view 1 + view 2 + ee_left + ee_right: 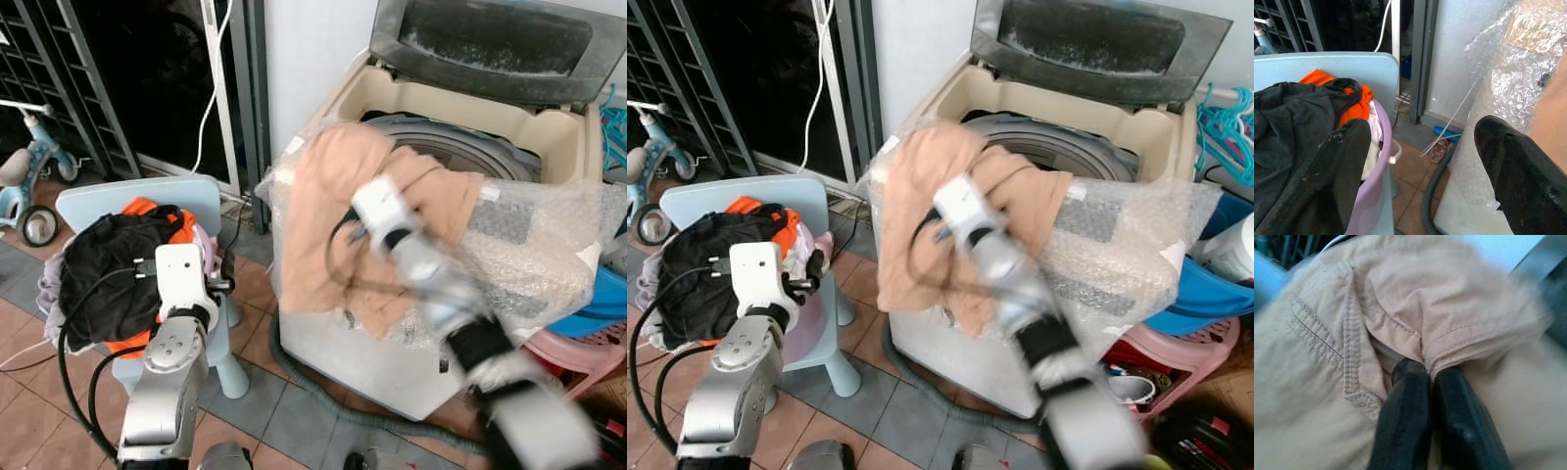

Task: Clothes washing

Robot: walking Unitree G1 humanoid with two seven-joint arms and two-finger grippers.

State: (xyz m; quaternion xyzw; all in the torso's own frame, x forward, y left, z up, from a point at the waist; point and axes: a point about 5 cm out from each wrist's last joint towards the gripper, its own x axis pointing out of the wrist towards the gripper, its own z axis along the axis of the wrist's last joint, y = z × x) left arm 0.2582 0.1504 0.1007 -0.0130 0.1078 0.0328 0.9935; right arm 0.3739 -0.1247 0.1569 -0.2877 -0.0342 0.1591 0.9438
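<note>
From the head views, an open-lidded washer (549, 147) stands by the wall, its front wrapped in bubble wrap (549, 245). A grey hose (323, 397) snakes over the floor tiles at its foot. Left of it a blue chair (108, 201) carries a basket (818, 259) heaped with a black garment (113, 264) and an orange one (147, 208). A tricycle (29, 171) waits further left.

In the left wrist view, the left pincer (1420, 166) gapes wide and empty between basket and washer.

In the right wrist view, the right pincer (1429, 382) is pinched tight on a fold of the tan garment (1327, 333), which drapes over the washer's front rim.
</note>
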